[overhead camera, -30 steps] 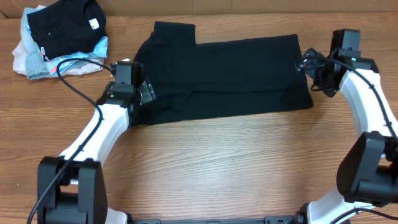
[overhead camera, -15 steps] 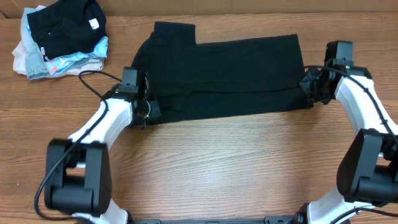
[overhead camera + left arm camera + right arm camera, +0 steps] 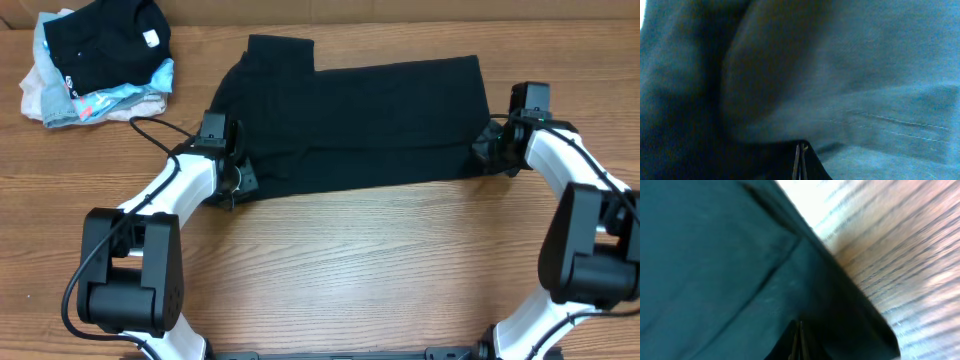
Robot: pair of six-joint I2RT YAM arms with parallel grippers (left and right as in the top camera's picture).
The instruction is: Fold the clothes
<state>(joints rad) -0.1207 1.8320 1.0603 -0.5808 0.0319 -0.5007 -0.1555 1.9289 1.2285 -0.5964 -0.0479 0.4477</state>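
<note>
Overhead, the shirt (image 3: 370, 125) is lying spread on the bench (image 3: 380, 270). The left gripper (image 3: 238, 180) is pinching its near-left corner, and the right gripper (image 3: 487, 150) is pinching its near-right corner.

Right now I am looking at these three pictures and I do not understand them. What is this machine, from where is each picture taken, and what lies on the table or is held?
The machine is two robot arms, white and black, standing at the near edge of a wooden table. The wide picture comes from a camera fixed above the table. The two dark, blurry pictures come from a small camera on each arm's wrist, very close to the cloth, so they show mostly fabric.

A black T-shirt lies on the table, already partly folded into a long band. In the far left corner sits a pile of other clothes.

The left hand is shut at the shirt's near left corner. The right hand is shut at its near right corner. Each seems to pinch the fabric there.
</note>
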